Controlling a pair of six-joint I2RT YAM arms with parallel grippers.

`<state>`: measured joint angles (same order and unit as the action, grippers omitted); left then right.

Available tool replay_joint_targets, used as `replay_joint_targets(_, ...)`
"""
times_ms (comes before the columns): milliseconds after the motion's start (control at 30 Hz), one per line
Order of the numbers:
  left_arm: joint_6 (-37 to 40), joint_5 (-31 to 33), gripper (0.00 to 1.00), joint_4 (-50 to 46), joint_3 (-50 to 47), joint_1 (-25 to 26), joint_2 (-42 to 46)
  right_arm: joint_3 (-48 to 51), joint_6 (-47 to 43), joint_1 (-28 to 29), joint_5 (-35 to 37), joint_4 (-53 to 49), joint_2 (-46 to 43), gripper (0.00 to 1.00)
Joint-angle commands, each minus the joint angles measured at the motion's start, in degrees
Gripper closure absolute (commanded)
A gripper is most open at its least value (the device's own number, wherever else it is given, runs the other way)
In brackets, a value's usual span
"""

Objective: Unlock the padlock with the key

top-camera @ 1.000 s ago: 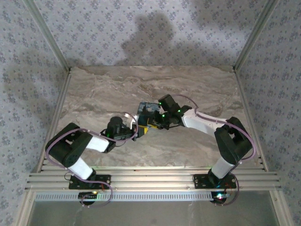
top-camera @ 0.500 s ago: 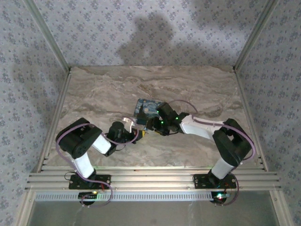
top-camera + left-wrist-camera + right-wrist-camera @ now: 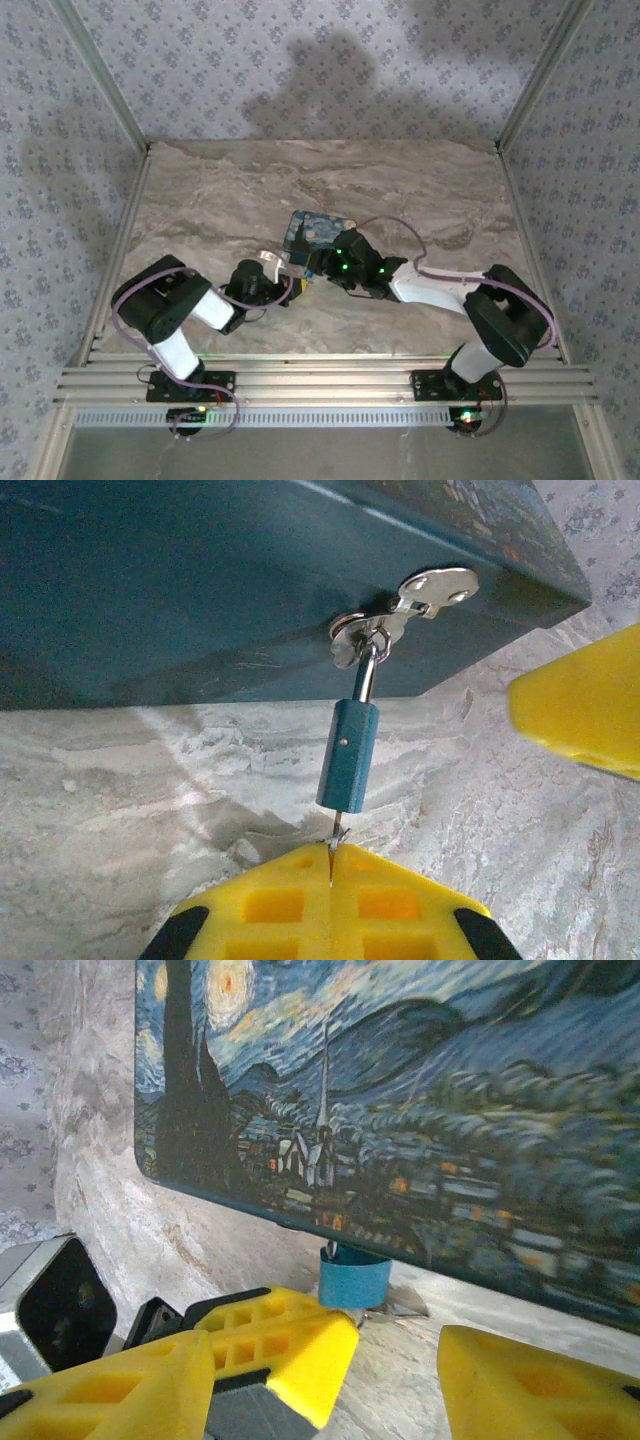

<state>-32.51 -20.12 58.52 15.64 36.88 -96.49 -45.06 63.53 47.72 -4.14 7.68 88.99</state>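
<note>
Operator: Where is the padlock, and what has hold of it?

Describer: The padlock (image 3: 347,755), a small blue cylinder, hangs by its shackle from the metal hasp (image 3: 437,585) on the dark side of the box (image 3: 180,590), which stands on the marble table (image 3: 120,770). Your left claw (image 3: 331,858) is pressed together on the key (image 3: 335,832), a thin sliver of metal entering the padlock's lower end. Your right claw (image 3: 320,265) is spread and pinches nothing. One yellow finger (image 3: 580,715) sits off to the side, apart from the padlock.

Operator: How should I turn it?

Describer: I judge the padlock will swing loosely on its ring, so twist about the line of the key, without pulling or levering sideways. The sliver looks easy to bend or drop. Closing your right claw on the blue body first would likely give the twist something to work against.

Operator: Which camera helps most?

Describer: The left wrist camera gives you key, body, shackle and hasp in one line. The right wrist camera gives the painted lid, with a blue stub of the padlock peeking under its edge between your right fingers (image 3: 540,1380). From overhead you get both arms meeting at the box's near edge—the padlock there is too small to make out. Whether the shackle has sprung, I cannot tell.
</note>
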Motion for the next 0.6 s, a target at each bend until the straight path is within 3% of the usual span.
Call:
replay_joint_targets(0,-0.4,-1.5,1.0,-3.3,0.6,0.4,1.9,0.7,2.6,0.4,1.9,5.9,2.8,0.39)
replay_joint_targets(567,-1.3,-4.8,1.0,-5.8,2.8,0.4,3.2,-1.2,8.4,3.3,2.7,4.7,10.0,0.4)
